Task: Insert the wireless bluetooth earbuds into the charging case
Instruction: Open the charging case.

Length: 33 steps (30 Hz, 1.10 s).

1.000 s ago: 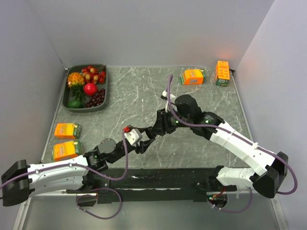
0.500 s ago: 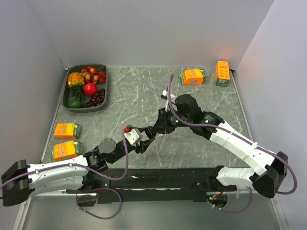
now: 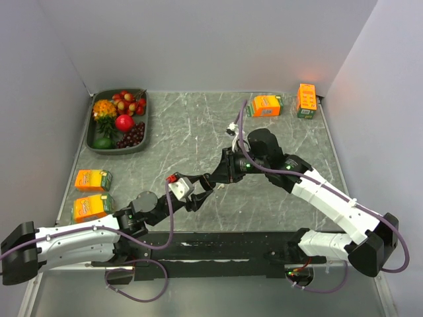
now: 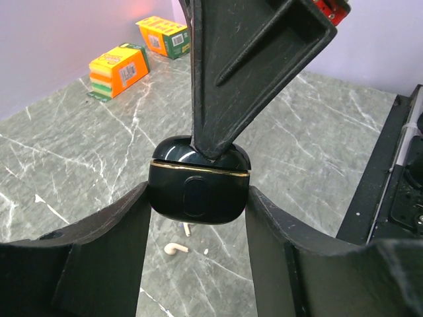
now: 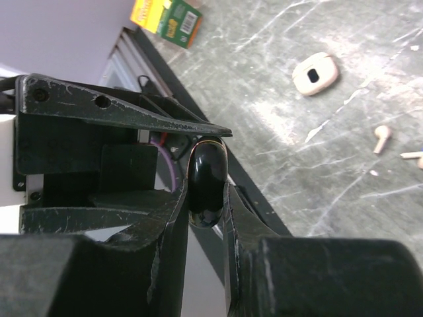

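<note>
A glossy black charging case [image 4: 198,188] with a gold seam hangs above the table, its lid down. My left gripper [image 4: 198,198] is shut on its sides. My right gripper [image 5: 207,198] comes from above and is shut on the same case [image 5: 207,178], pinching its lid end. In the top view both grippers meet at mid-table [image 3: 201,186]. Two white earbuds lie on the marble below the case, one [image 4: 176,248] near and one [image 4: 187,229] partly behind it. In the right wrist view the earbuds lie at the right edge [image 5: 382,137].
A pale, rounded second case [image 5: 315,72] lies on the table near the earbuds. A dark fruit tray [image 3: 147,125] stands at the back left. Orange juice boxes sit at the left [image 3: 92,179] [image 3: 91,207] and at the back right [image 3: 266,105] [image 3: 306,100].
The right gripper's jaws have narrowed onto the black case, and the right wrist has shifted slightly back and to the right. The left arm has shifted slightly to the left.
</note>
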Motion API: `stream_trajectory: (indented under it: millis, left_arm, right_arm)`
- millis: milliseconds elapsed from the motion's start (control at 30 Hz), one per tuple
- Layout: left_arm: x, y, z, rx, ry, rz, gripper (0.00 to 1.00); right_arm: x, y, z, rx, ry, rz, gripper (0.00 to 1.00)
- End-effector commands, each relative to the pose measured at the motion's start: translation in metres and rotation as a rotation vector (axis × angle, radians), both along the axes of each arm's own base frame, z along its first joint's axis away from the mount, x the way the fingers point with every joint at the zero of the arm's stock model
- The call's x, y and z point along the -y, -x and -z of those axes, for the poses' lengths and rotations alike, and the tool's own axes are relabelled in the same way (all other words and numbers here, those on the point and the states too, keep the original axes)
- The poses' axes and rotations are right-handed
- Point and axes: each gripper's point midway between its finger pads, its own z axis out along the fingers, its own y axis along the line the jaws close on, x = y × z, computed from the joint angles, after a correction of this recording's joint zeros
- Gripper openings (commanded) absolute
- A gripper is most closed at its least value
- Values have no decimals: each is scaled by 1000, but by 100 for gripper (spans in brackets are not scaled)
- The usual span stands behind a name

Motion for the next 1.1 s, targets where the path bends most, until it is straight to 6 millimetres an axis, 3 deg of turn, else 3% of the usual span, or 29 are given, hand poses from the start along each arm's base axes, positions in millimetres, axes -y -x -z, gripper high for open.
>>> stream_trajectory:
  millis: [0,367,867,1067]
  left_arm:
    - [-2,6,-63,81,171,21,1]
    - [-4,8,-70,88,199,24,1]
    - [-5,9,-73,92,220,24,1]
    - [-5,8,-73,93,224,22,1]
  right_arm:
    - [9,-6,-4,15,-26,26,0]
    - [9,-5,-8,-29,-101,3,0]
    - [2,16,-43,-102,-389,-174,0]
    - [0,21,-44,-153,-452,-222,0]
